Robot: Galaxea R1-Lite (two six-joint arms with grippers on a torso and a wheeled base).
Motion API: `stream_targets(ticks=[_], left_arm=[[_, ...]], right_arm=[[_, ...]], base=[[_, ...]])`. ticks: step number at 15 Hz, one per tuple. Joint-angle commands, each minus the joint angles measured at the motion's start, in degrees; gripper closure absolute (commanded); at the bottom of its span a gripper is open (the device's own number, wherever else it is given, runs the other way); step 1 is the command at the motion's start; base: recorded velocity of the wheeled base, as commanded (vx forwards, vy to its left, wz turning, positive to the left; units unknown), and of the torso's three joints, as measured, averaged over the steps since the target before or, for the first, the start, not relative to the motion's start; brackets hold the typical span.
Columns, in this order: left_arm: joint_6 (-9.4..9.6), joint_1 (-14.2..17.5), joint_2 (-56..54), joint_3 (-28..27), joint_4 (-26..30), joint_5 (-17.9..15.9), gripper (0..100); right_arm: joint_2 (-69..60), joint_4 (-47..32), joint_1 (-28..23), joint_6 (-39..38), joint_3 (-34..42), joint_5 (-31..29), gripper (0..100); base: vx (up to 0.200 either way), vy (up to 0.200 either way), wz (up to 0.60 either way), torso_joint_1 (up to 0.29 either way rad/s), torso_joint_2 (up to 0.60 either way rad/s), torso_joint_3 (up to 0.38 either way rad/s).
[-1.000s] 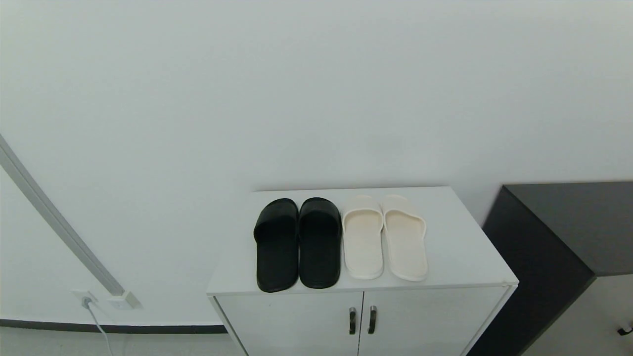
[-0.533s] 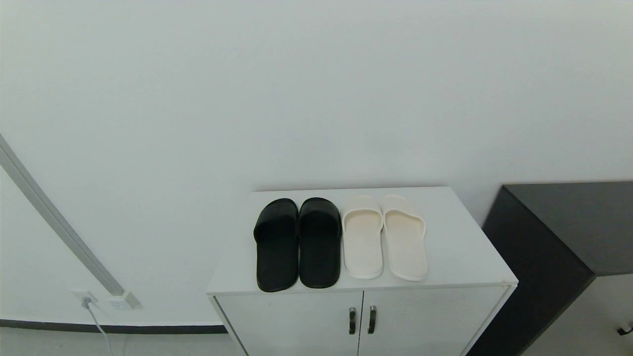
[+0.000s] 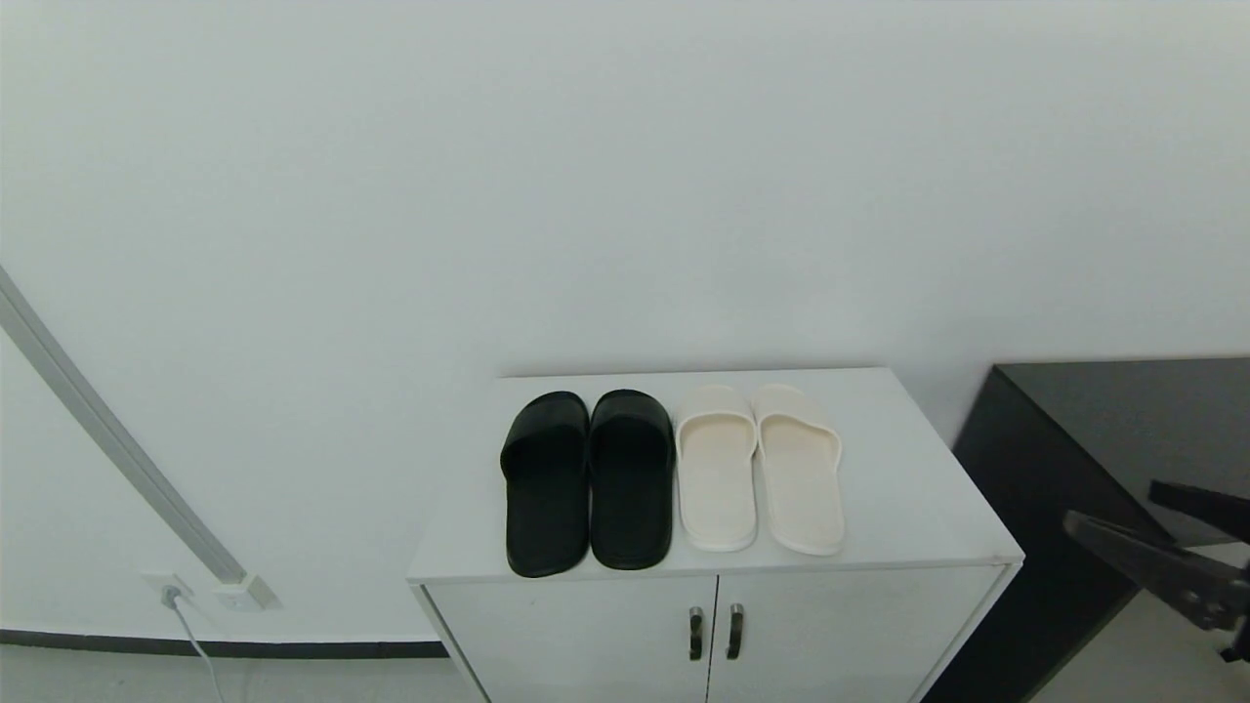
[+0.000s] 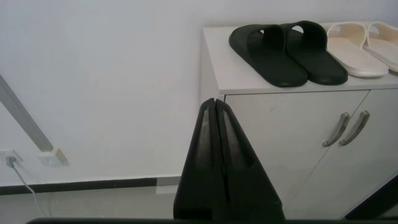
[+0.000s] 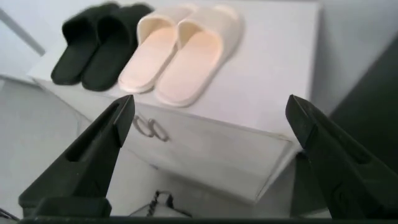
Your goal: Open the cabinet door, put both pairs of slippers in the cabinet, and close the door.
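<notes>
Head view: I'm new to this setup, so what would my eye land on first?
Black slippers and cream slippers lie side by side on top of the white cabinet, the black pair to the left. The cabinet's doors below are shut. The right claw hangs open off the cabinet's right side.

The right gripper [image 3: 1111,502] sits low at the far right of the head view. Its two dark fingers [image 3: 1143,557] point forward and toward the left, spread well apart with nothing between them. In the right wrist view the right gripper [image 5: 209,102] has its jaws wide, one tapered finger on each side and the tips about level with each other. In the left wrist view, the left gripper [image 4: 215,106] has its two black fingers [image 4: 202,162] pressed flat together along their whole length. The tips meet and hold nothing.
</notes>
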State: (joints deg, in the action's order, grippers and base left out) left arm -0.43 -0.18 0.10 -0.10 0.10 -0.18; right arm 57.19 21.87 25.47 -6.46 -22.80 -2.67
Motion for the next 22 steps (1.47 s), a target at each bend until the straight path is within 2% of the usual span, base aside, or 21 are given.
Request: stream_targets(ticks=[1,5,7,8,10,12,15,22], left_arm=[[-0.01,0.0,0.0,0.0,0.0,0.0,100],[-0.01,0.0,0.0,0.0,0.0,0.0,100],[-0.01,0.0,0.0,0.0,0.0,0.0,100],[-0.01,0.0,0.0,0.0,0.0,0.0,100],[-0.01,0.0,0.0,0.0,0.0,0.0,100],[-0.01,0.0,0.0,0.0,0.0,-0.1,100],[-0.01,0.0,0.0,0.0,0.1,-0.1,100],[-0.01,0.0,0.0,0.0,0.1,-0.1,100]], right_arm=[[13.3,1.9,11.8,-4.0,-6.5,-7.3,0],[23.5,2.1,20.6,-7.9,-13.9,-14.3,0],[30.7,5.4,22.6,-9.9,-16.3,-18.7,0],[33.5,8.5,22.7,-9.9,-16.8,-20.4,0],[42.7,18.6,22.7,-9.3,-17.7,-27.7,0],[48.5,22.9,22.6,-8.4,-19.9,-31.3,0],[55.3,23.7,22.4,-8.3,-26.5,-36.4,0],[66.0,23.6,18.2,-8.2,-37.9,-36.9,0]], base=[[0.000,0.000,0.00,0.000,0.00,0.000],[0.000,0.000,0.00,0.000,0.00,0.000],[0.000,0.000,0.00,0.000,0.00,0.000],[0.000,0.000,0.00,0.000,0.00,0.000],[0.000,0.000,0.00,0.000,0.00,0.000],[0.000,0.000,0.00,0.000,0.00,0.000],[0.000,0.000,0.00,0.000,0.00,0.000],[0.000,0.000,0.00,0.000,0.00,0.000]])
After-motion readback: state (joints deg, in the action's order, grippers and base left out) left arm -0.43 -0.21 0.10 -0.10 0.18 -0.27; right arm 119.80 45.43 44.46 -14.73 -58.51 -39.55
